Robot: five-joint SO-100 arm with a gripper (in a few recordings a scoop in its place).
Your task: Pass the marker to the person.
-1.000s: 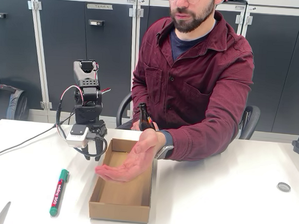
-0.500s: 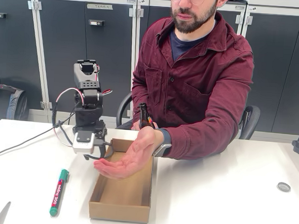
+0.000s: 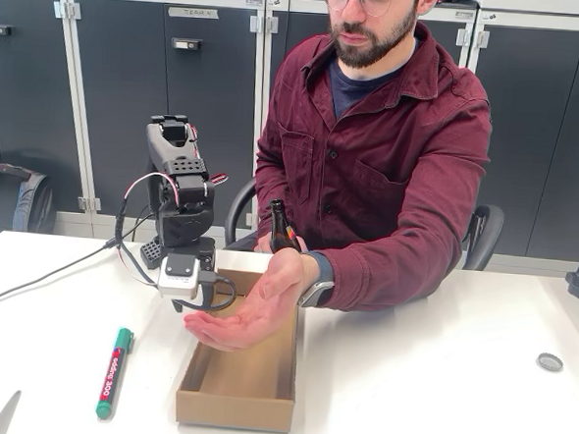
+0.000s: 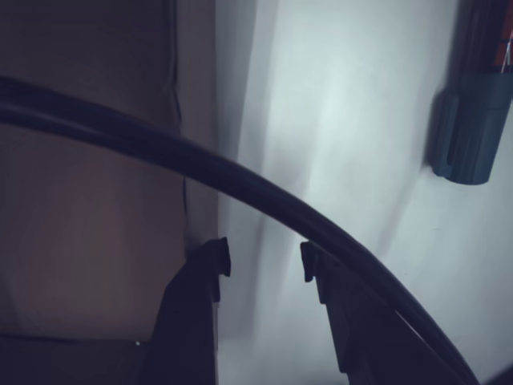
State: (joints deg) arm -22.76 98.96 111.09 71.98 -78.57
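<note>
The green marker (image 3: 113, 371) with its red label band lies flat on the white table, left of the cardboard box (image 3: 259, 397); its dark end shows at the top right of the wrist view (image 4: 473, 120). My gripper (image 3: 204, 295) hangs low at the box's back left corner, just left of the person's hand (image 3: 249, 318), and well away from the marker. The person (image 3: 382, 154) sits behind the table and holds that hand palm up over the box. In the wrist view my gripper (image 4: 264, 261) is open with nothing between its fingers, over the table beside the box wall.
A brown glass bottle (image 3: 281, 231) stands behind the person's forearm. A bottle cap (image 3: 549, 362) lies on the table at the right. A grey pointed object (image 3: 2, 416) sits at the bottom left edge. A black cable (image 4: 240, 188) crosses the wrist view.
My arm has swung toward the box, bringing the gripper from left of the box to its back left corner beside the open palm. The marker has not moved.
</note>
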